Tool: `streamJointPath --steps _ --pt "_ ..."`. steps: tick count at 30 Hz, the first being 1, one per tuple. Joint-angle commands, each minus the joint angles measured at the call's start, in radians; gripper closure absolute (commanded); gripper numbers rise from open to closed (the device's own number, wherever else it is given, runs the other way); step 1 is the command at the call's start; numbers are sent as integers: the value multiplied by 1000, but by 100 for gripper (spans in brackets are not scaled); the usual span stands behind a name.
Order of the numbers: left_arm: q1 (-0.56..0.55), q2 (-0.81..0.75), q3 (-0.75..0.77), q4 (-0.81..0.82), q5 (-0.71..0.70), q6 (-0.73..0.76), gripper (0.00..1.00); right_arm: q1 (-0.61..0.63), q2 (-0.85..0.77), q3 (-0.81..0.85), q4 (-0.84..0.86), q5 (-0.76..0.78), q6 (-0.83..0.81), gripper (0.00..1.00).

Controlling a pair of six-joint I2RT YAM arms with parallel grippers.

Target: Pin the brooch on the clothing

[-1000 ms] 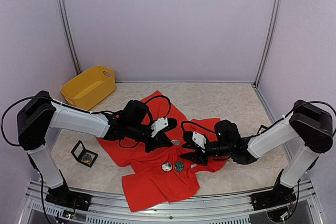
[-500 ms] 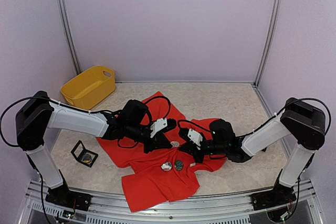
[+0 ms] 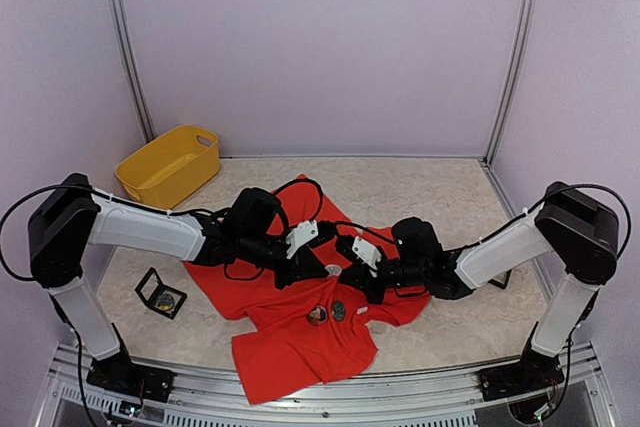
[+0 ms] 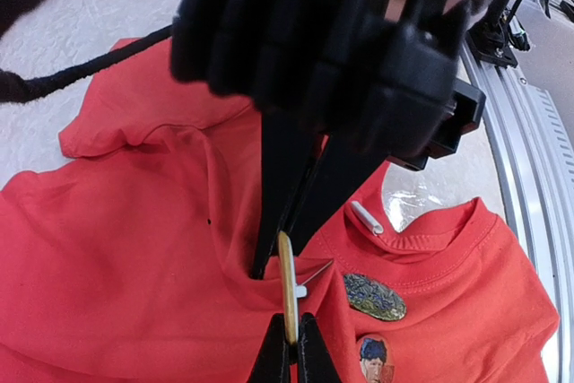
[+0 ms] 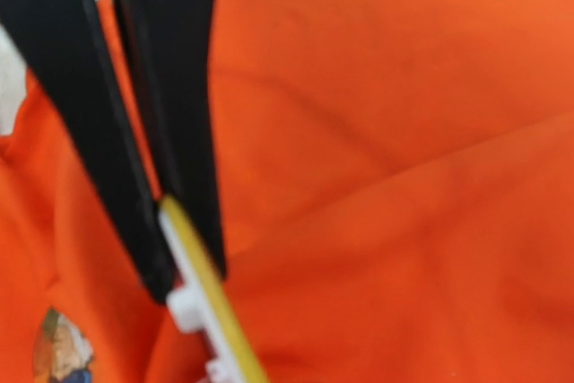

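Step in hand, by my read: pin is open and the arms are lining up to pierce. Brooch (image 4: pixel 287 289) is held edge-on above the red T-shirt (image 4: pixel 134 248), just left of the white neck label (image 4: pixel 366 218), with the pin swung out toward the label. Left gripper (image 4: pixel 290 353) is clamped on its lower rim, fingers all but touching. Right gripper (image 4: pixel 276 253) has its fingers nearly together astride the top rim; can't tell if it's actually biting. Shirt lies rumpled on the table.

Next, I'd guess one arm steadies the disc, the pin tip goes through a fold of cloth beside the label, then the clasp shuts. That needs small, slow moves, since soft cloth will likely slide off the tip.

View diffs:
- **Left wrist:** shows the open pin, plus green brooch (image 4: pixel 372 296) and portrait brooch (image 4: pixel 372 358) lying on the chest side of the label.
- **Right wrist:** shows a white clasp block on the brooch, no pin tip.
- **Top:** shows neither, and the label is just a small white patch. It adds yellow basket (image 3: pixel 168 163) and black box (image 3: pixel 160 294), both well apart from the collar.
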Motion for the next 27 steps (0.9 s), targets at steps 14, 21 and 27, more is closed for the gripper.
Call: streamJointPath --steps 14,21,27 --pt "-25 -53 -37 87 50 -18 100 -7 -16 34 -4 -28 39 82" --pt "-24 -52 -34 55 19 5 100 -50 -158 -30 -106 -122 -26 69" --pt "-25 -46 -26 37 13 11 100 -66 -205 -18 -167 -208 -66 68"
